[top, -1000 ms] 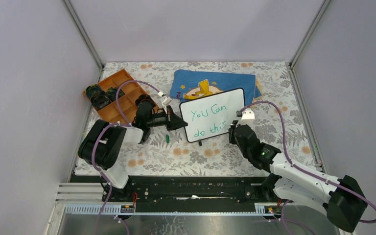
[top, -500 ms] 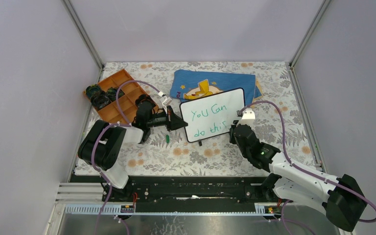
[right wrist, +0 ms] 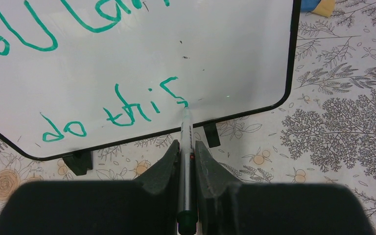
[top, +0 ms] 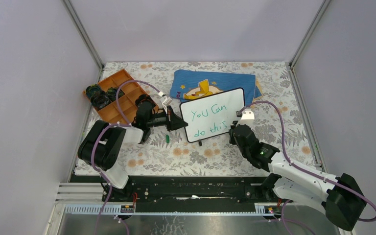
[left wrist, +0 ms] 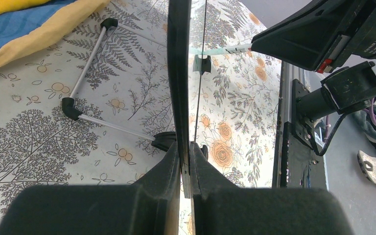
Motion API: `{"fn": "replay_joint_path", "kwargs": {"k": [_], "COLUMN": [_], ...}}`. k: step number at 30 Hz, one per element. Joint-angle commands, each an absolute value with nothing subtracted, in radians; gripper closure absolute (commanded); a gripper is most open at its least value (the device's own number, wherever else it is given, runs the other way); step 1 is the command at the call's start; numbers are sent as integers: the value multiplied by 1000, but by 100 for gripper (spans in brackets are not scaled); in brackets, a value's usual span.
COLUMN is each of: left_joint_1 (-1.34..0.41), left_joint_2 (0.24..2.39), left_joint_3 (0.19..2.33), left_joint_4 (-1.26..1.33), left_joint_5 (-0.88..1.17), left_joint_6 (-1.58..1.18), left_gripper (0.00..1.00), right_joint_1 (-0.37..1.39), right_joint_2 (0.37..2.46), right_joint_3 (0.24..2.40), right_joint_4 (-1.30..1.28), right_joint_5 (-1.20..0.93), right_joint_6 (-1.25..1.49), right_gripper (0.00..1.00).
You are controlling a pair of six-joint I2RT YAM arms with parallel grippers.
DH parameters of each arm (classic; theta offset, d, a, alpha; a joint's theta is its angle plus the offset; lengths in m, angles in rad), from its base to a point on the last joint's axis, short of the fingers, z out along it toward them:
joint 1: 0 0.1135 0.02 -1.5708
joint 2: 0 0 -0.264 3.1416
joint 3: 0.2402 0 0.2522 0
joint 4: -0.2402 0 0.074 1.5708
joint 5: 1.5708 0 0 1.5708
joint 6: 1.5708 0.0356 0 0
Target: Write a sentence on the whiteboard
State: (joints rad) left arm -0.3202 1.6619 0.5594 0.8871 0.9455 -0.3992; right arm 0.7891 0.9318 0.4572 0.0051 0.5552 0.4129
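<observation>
Whiteboard [top: 214, 110]: centre of the table [top: 284, 93], propped on its feet and leaning back, blue cloth [top: 210, 78] behind it.
Sentence [right wrist: 122, 115]: green, two lines; marker [right wrist: 185, 139] tip sits at the tail of the last "s".
Right gripper [right wrist: 186, 147]: pinching the marker barrel.
Left gripper [left wrist: 184, 154]: clamped on the board's left edge, bracing it.
Risk 1: too much tip pressure, and the board rocks or slides in that one-edge clamp; the stroke goes crooked.
Risk 2: dragging the tip off sideways streaks wet ink through "this".
Risk 3: marker slips along the jaws under load.
Hidden: tip contact uncertain; no full stop visible; top line cropped in right wrist view; board edge-on in left wrist view.
</observation>
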Motion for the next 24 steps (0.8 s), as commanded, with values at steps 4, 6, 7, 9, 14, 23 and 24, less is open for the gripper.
{"fn": "replay_joint_path", "kwargs": {"k": [4, 6, 7, 9, 14, 23, 24], "left_joint_1": [-346, -347, -346, -346, -347, -347, -346], "left_joint_2": [1686, 1684, 1684, 1685, 1687, 1686, 1684], "left_joint_3": [536, 536, 535, 536, 537, 537, 537], "left_joint_4": [755, 754, 754, 754, 753, 754, 754], "left_joint_5": [936, 936, 935, 935, 936, 934, 934], "left_joint_6": [-334, -333, -333, -333, -333, -331, -332], "left_gripper": [100, 100, 100, 100, 100, 100, 100], "right_joint_1": [778, 779, 778, 778, 778, 778, 778], "right_joint_2": [943, 949, 951, 948, 946, 950, 946], "right_joint_3": [458, 460, 462, 465, 469, 478, 481], "right_joint_4": [30, 33, 33, 40, 54, 71, 66], "right_joint_5": [488, 475, 472, 463, 440, 422, 421], "right_joint_6": [407, 407, 407, 408, 413, 422, 422], "right_gripper": [100, 100, 100, 100, 100, 100, 100]}}
